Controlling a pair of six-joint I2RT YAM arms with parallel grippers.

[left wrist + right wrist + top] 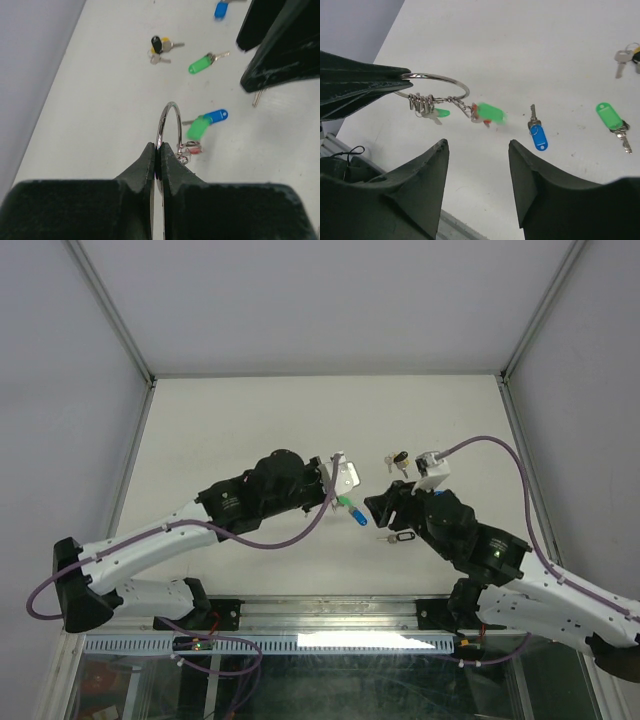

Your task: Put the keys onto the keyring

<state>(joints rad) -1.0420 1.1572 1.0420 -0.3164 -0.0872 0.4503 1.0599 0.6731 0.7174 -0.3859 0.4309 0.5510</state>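
Well, the hanging keys on the keyring are a green-and-red blur — I can't count them. The left gripper is pressed together on the ring's wire, holding it above the table. The right gripper stands spread close by, with nothing in it. Loose on the white tabletop lie a blue key, a green key and a black-and-yellow bunch — grey walls all round.

You see the keyring as thin polished metal wire. The keys have silver metal blades and glossy plastic caps. The jaws look matt black, faintly grainy; the bench smooth, matt white.
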